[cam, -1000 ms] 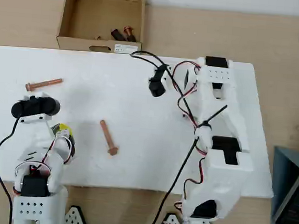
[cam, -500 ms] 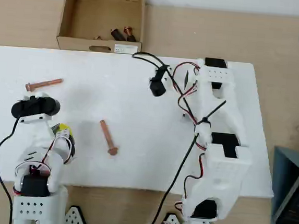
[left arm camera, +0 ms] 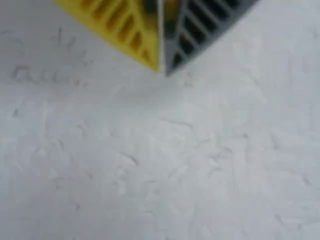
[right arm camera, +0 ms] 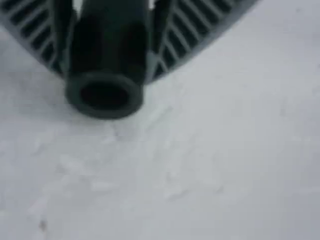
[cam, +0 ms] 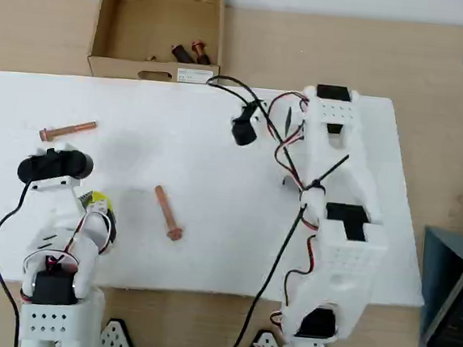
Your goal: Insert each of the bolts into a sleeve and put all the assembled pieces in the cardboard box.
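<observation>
Your right end effector (right arm camera: pixel 107 70) clamped the sleeve (right arm camera: pixel 106 92); your left end effector (left arm camera: pixel 161 67) sat together, empty. You needed the bore steady for a bolt (cam: pixel 167 212).

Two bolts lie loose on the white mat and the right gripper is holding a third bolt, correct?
Not quite. The right gripper holds a black sleeve, not a bolt, as the right wrist view shows. Two bolts do lie loose on the white mat.
</observation>
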`<action>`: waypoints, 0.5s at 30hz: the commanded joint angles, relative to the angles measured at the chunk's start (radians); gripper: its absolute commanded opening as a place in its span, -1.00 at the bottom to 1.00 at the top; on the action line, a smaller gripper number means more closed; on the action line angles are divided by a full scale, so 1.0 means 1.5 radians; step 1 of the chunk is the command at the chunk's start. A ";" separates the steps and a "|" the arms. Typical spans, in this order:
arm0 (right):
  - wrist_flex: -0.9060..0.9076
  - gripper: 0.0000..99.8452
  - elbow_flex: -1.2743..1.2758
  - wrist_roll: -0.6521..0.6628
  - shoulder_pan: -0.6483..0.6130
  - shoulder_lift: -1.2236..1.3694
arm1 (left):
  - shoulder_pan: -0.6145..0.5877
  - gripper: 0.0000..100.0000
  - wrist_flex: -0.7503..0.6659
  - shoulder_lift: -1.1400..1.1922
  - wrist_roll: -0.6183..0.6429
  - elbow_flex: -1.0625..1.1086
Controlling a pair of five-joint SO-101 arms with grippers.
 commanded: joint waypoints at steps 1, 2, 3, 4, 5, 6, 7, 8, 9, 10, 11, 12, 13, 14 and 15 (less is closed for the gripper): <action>0.025 -0.98 -0.027 -0.025 -0.017 -0.097 | -0.008 -0.99 -0.014 -0.006 -0.002 0.002; 0.033 -0.98 -0.027 -0.031 -0.018 -0.114 | -0.008 -0.99 -0.014 -0.006 -0.002 0.002; 0.039 -0.98 -0.027 -0.037 -0.018 -0.131 | -0.008 -0.99 -0.014 -0.006 -0.003 0.002; 0.045 -0.98 -0.027 -0.043 -0.020 -0.150 | -0.008 -0.99 -0.014 -0.006 -0.003 0.002; 0.051 -0.98 -0.027 -0.049 -0.023 -0.169 | -0.008 -0.99 -0.014 -0.006 -0.003 0.002; 0.059 -0.98 -0.027 -0.057 -0.025 -0.190 | -0.008 -0.99 -0.014 -0.006 -0.003 0.002; 0.068 -0.98 -0.026 -0.066 -0.026 -0.208 | -0.008 -0.99 -0.014 -0.006 -0.003 0.002; 0.075 -0.98 -0.026 -0.077 -0.030 -0.227 | -0.008 -0.99 -0.014 -0.006 -0.003 0.002; 0.083 -0.98 -0.026 -0.089 -0.033 -0.247 | -0.008 -0.99 -0.014 -0.006 -0.003 0.002; 0.091 -0.98 -0.026 -0.100 -0.036 -0.267 | -0.007 -0.99 -0.014 -0.006 -0.003 0.002; 0.097 -0.98 -0.026 -0.114 -0.039 -0.289 | -0.007 -0.99 -0.014 -0.006 -0.003 0.002; 0.104 -0.98 -0.026 -0.127 -0.039 -0.309 | -0.007 -0.99 -0.014 -0.006 -0.003 0.002; 0.111 -0.98 -0.026 -0.141 -0.039 -0.330 | -0.007 -0.99 -0.014 -0.006 -0.003 0.002; 0.118 -0.98 -0.026 -0.158 -0.039 -0.351 | -0.007 -0.99 -0.014 -0.006 -0.003 0.002; 0.127 -0.98 -0.026 -0.173 -0.039 -0.371 | -0.007 -0.99 -0.014 -0.006 -0.003 0.002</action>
